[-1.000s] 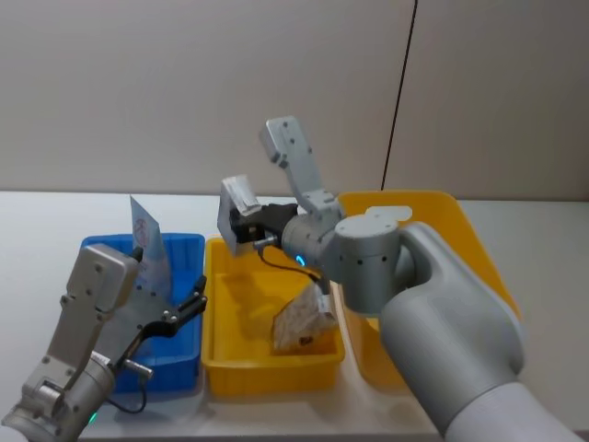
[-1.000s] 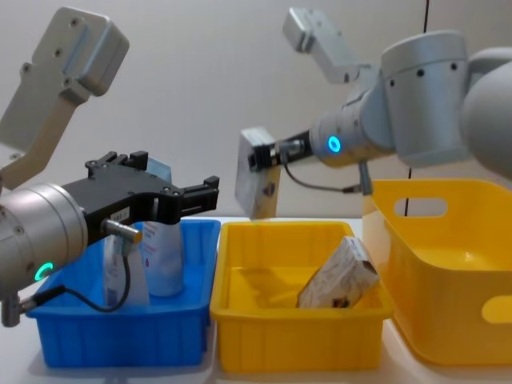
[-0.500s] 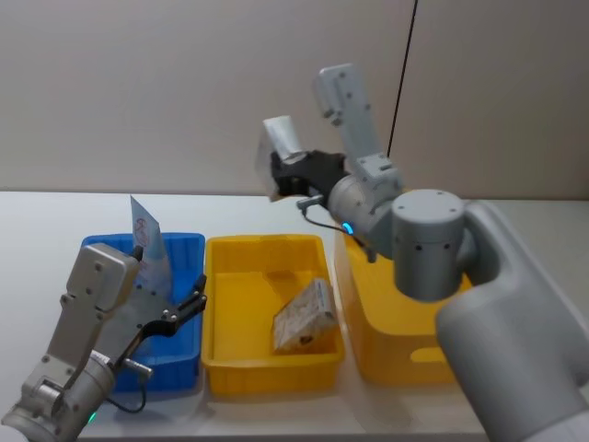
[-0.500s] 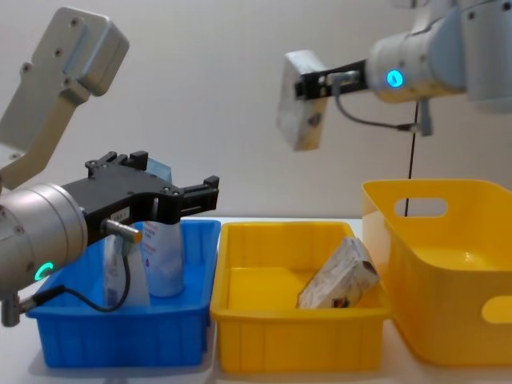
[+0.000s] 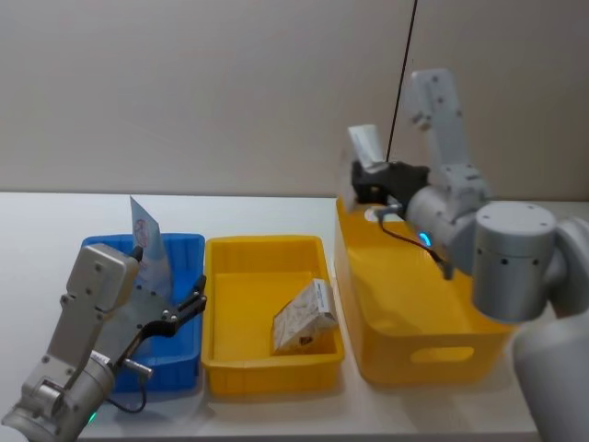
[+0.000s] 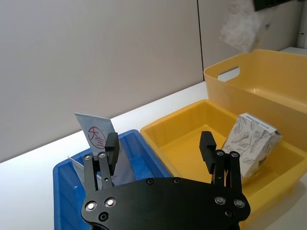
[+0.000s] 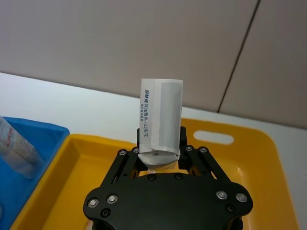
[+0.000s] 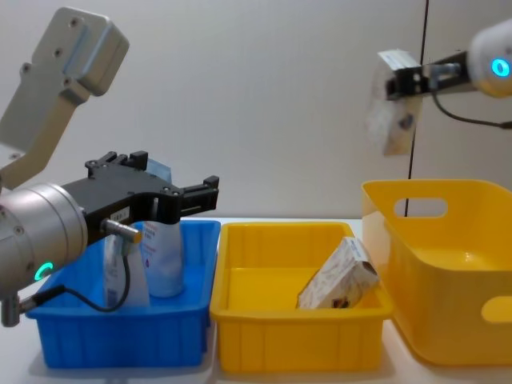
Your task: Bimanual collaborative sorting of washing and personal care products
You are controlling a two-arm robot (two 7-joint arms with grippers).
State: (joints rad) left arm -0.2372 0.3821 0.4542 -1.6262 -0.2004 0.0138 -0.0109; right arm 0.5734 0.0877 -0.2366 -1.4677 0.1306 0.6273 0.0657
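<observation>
Right claw (image 5: 371, 177) clamped on whitish pack (image 5: 364, 144), held in air over far left rim of big yellow bin (image 5: 405, 304). Left claw (image 6: 159, 142) spread wide, empty, over blue bin (image 5: 184, 241) holding tubes (image 5: 145, 241). Patterned box (image 5: 304, 319) leans in middle yellow bin (image 5: 235, 285).

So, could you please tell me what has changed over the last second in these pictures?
The right gripper, fingers shut on a patterned box, carried it up and to the robot's right, from over the small yellow bin to above the left end of the large yellow bin. The left gripper, open over the blue bin, the tubes in it and the other box leaning in the small bin stayed put.
</observation>
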